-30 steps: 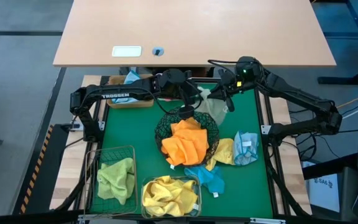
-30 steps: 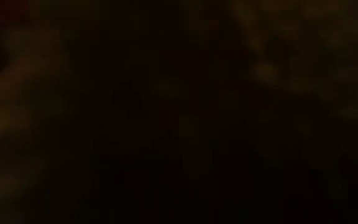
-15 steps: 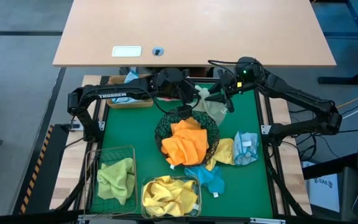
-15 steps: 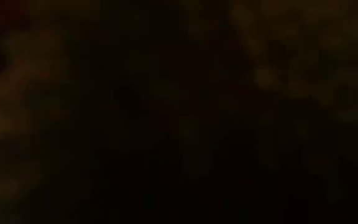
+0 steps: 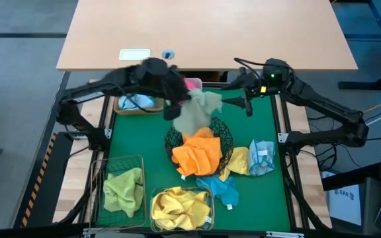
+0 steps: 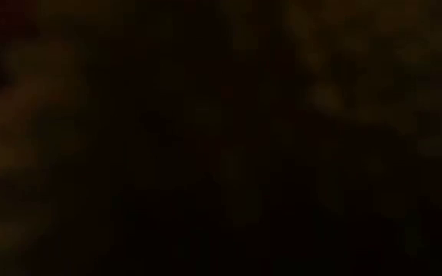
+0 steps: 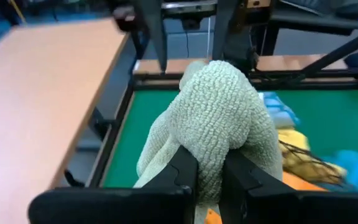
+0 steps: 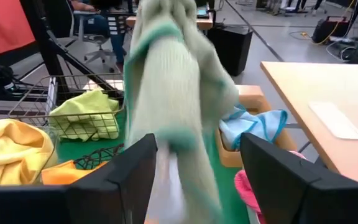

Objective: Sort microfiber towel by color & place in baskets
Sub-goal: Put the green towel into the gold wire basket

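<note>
A pale green-grey towel (image 5: 200, 109) hangs over the far rim of the round black wire bowl (image 5: 225, 135), which holds orange towels. My left gripper (image 5: 176, 100) is shut on this towel, seen close in the left wrist view (image 7: 219, 118). My right gripper (image 5: 247, 104) stands open just right of it with nothing between its fingers (image 8: 197, 180). The tan tray (image 5: 126, 107) holds a blue towel, the green wire basket (image 5: 119, 162) a green one, and the clear box (image 5: 207, 210) yellow ones. The low view is dark. My left gripper pinches a bunched fold of the pale towel (image 7: 209, 163) between its two fingers (image 7: 185, 174). It comes at the towel from the table's left. The towel bulges beyond the fingertips and hangs slack below them. I cannot tell whether its lower end touches the bowl.
Loose towels lie on the green mat right of and near the bowl: a yellow one (image 5: 238, 160), a light blue one (image 5: 262, 157) and a blue one (image 5: 220, 188). Something pink (image 5: 192, 83) shows at the far edge. A wooden table (image 5: 204, 33) stands beyond.
My right gripper has opened, let go of the pale towel and risen a little. My left gripper has shut on the towel and carried it up and toward the left. The towel now hangs from it, lifted off the mat.
</note>
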